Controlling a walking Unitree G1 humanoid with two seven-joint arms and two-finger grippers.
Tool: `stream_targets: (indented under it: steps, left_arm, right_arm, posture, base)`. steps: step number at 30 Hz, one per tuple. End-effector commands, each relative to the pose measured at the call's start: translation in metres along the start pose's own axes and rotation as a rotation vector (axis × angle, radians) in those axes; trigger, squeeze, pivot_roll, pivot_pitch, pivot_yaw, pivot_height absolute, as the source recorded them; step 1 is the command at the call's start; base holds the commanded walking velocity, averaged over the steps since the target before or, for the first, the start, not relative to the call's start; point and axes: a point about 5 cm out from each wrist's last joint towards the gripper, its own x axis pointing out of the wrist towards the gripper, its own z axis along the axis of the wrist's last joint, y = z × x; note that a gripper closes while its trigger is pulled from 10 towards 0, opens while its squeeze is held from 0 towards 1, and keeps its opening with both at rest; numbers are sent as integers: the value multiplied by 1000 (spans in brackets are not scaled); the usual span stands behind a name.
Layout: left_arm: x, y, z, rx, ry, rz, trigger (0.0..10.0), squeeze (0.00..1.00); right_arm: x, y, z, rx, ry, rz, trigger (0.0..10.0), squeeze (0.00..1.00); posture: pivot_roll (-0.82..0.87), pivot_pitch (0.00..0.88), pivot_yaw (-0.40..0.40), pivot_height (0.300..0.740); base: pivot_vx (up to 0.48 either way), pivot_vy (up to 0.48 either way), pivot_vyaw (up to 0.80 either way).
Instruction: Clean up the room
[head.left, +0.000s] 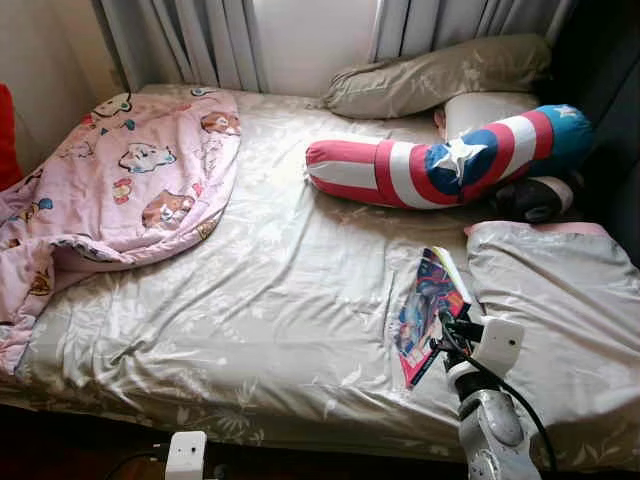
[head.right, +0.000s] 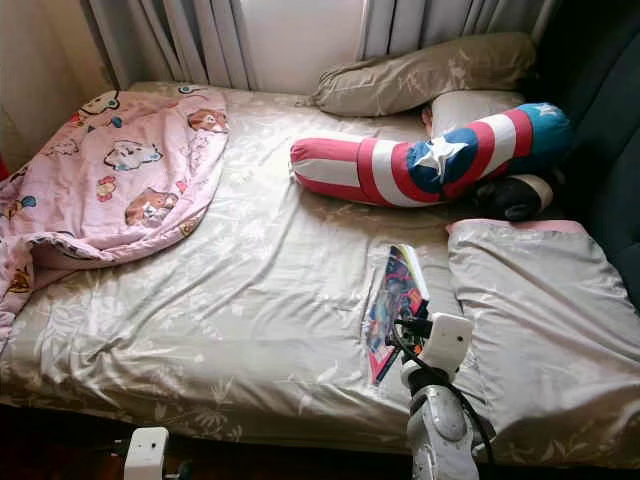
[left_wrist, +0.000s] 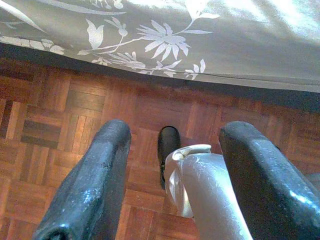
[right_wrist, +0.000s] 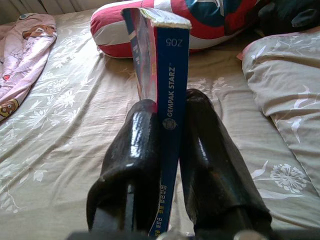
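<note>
the right gripper (right_wrist: 167, 150) has its jaws clamped on the spine of a comic book (head.left: 430, 300), held just above the bed (head.left: 280, 300) beside a grey pillow (head.left: 560, 300). the left gripper (left_wrist: 170, 180) hangs over the floor, jaws wide. the pink blanket (head.left: 130, 180) lies crumpled, so tidying looks barely begun.

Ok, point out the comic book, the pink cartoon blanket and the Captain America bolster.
comic book (right_wrist: 172, 85): right wrist view, on its blue spine.
pink cartoon blanket (head.left: 140, 180): left eye view, middle of the spread part.
Captain America bolster (head.left: 450, 160): left eye view, by the white star.
</note>
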Motion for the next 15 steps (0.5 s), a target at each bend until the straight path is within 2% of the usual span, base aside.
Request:
stream_targets:
  steps: [1,6,11,15]
  left_arm:
    - [-1,2,-5,3,25,5,10000,0]
    - [-2,7,-7,3,30,15,10000,0]
    - [-3,9,-9,2,34,17,10000,0]
    - [-4,11,-11,4,37,17,10000,0]
  right_arm:
    - [3,2,8,6,-41,6,10000,0]
    - [3,1,8,1,-43,2,10000,0]
    - [4,-1,8,6,-40,-16,10000,0]
    - [4,-2,6,-10,-27,-23,10000,0]
  posture:
    - [152,75,-42,740]
    - [154,69,-43,740]
    - [153,62,-41,740]
    - [151,55,-36,740]
  base:
    - [0,0,0]
    - [0,0,0]
    - [278,0,0]
    - [316,0,-769]
